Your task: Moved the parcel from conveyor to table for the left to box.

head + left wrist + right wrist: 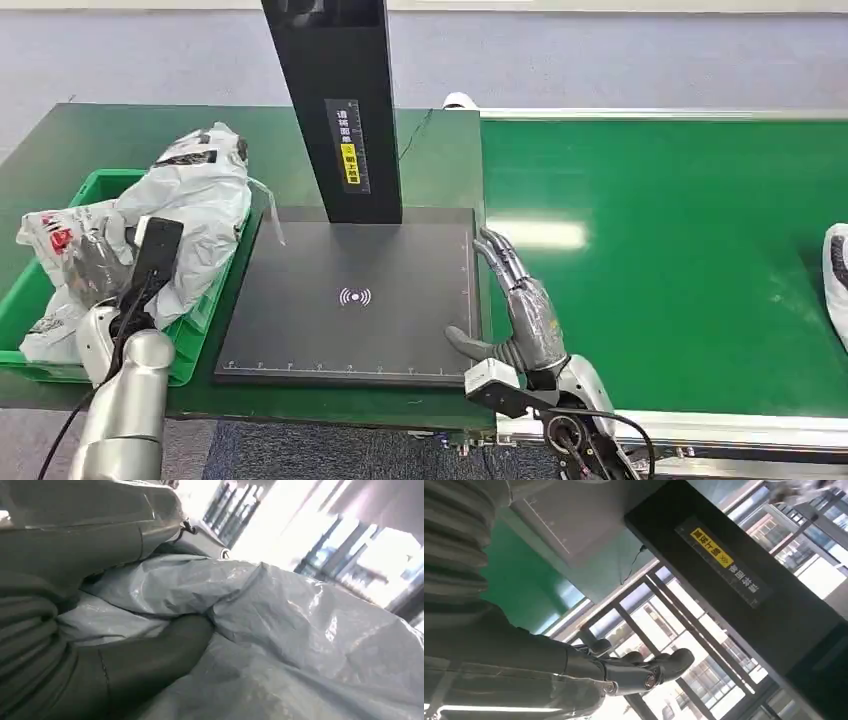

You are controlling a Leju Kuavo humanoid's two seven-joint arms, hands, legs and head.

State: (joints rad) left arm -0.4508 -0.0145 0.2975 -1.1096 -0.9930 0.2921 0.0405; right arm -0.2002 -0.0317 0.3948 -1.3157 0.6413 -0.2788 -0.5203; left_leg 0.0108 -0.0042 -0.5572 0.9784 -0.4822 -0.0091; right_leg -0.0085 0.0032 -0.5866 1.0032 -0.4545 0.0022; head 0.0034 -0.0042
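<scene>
Green worktop (90, 130) and green conveyor (650, 250) sit either side of the black scan pad (350, 295). Left of the pad, the left hand (105, 255) is down in the green bin (40, 300), pressed into a grey parcel (200, 195); whether its fingers (150, 660) grip the parcel I cannot tell. At the pad's right edge the right hand (520, 310) hangs empty, fingers straight and spread. Another parcel (836, 280) waits far right of the pad. I'd have the left hand leave the bag settled fully inside the bin's walls.
</scene>
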